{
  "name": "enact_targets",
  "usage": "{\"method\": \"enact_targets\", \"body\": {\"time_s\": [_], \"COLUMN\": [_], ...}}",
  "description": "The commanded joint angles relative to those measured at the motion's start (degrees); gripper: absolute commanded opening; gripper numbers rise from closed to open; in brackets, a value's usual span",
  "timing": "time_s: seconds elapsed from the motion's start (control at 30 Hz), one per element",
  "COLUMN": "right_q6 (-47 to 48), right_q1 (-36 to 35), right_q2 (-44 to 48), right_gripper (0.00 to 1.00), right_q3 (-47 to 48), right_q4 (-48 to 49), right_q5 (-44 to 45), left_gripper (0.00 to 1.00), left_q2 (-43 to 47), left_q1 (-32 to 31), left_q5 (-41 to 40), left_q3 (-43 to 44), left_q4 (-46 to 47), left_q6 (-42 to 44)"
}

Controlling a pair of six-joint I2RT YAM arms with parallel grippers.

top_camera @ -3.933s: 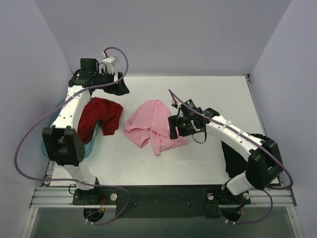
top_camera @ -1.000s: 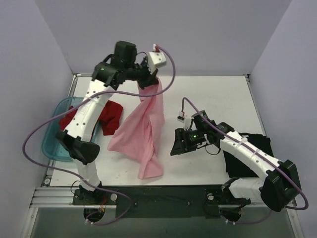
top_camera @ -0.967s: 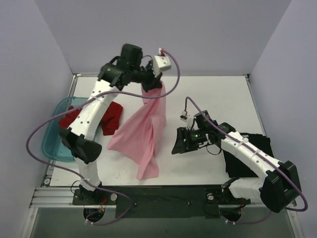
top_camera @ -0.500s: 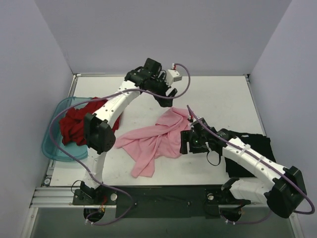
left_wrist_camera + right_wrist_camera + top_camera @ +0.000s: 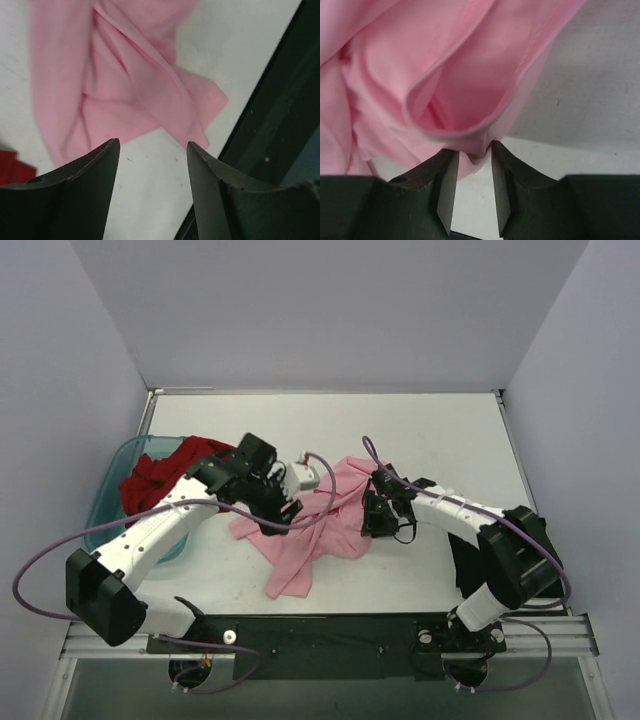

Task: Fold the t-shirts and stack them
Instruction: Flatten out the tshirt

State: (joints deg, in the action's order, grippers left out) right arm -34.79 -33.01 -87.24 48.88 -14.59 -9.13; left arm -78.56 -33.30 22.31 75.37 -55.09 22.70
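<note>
Lavender walls close in a white bench (image 5: 450,430). From above, the pink shirt (image 5: 320,535) lies crumpled near the middle of the bench. The left gripper (image 5: 285,505) is over its left part and the right gripper (image 5: 372,518) is at its right edge. A red shirt (image 5: 150,480) fills the teal bin (image 5: 100,525) at the left edge. A black shirt (image 5: 463,565) lies by the right edge.

Left wrist: the left gripper (image 5: 152,146) stands wide and empty, with the pink shirt (image 5: 125,90) beyond it.

Right wrist: the right gripper (image 5: 472,150) is narrow, closing on a fold of the pink shirt (image 5: 470,75).
</note>
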Motion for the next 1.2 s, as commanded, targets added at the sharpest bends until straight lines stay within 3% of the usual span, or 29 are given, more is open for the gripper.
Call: {"method": "enact_targets", "body": {"time_s": [0.0, 0.03, 0.07, 0.3, 0.43, 0.47, 0.67, 0.8, 0.9, 1.03, 1.17], "right_q6": [-1.3, -0.8, 0.1, 1.0, 0.6, 0.6, 1.3, 2.6, 3.9, 6.6, 9.6], "right_q1": [3.9, 4.5, 4.6, 6.9, 7.2, 7.2, 7.6, 9.6, 13.0, 18.8, 24.7], "right_q2": [-5.0, -5.0, -4.6, 1.5, 2.3, 2.8, 5.0, 7.9, 10.2, 14.2, 19.0], "right_gripper": [0.2, 0.06, 0.0, 0.0, 0.0, 0.0, 0.0, 0.0, 0.0, 0.0, 0.0], "right_q3": [2.0, 2.4, 3.2, 5.4, 5.7, 5.7, 5.4, 5.3, 6.3, 9.4, 14.7], "right_q4": [-0.7, -1.1, -1.8, -6.2, -7.2, -7.4, -9.0, -10.2, -11.8, -13.8, -16.6], "right_q5": [-4.7, -4.9, -4.6, -0.8, -0.5, -0.1, 1.8, 2.3, 1.7, -0.8, -4.2], "left_gripper": [0.69, 0.69, 0.71, 0.72, 0.51, 0.5, 0.48, 0.33, 0.07, 0.0, 0.0], "left_q2": [1.7, 1.7, 1.5, -6.7, -12.6, -13.4, -16.1, -16.0, -14.3, -11.8, -8.3], "left_q1": [-6.9, -8.1, -8.8, -18.2, -22.2, -22.3, -22.3, -22.3, -22.2, -17.3, -9.5], "left_q5": [-6.4, -6.4, -6.3, -11.3, -15.2, -15.9, -26.1, -26.9, -27.0, -27.7, -28.4], "left_q3": [-11.6, -12.9, -14.4, -17.5, -18.0, -18.2, -18.2, -18.5, -16.6, -11.5, -6.1], "left_q4": [-3.4, -2.8, -1.0, 6.7, 9.4, 9.7, 10.7, 9.7, 6.1, 1.2, 0.0], "left_q6": [4.1, 3.4, 1.8, -2.9, -5.1, -5.2, -6.3, -6.0, -4.9, -2.5, 0.5]}}
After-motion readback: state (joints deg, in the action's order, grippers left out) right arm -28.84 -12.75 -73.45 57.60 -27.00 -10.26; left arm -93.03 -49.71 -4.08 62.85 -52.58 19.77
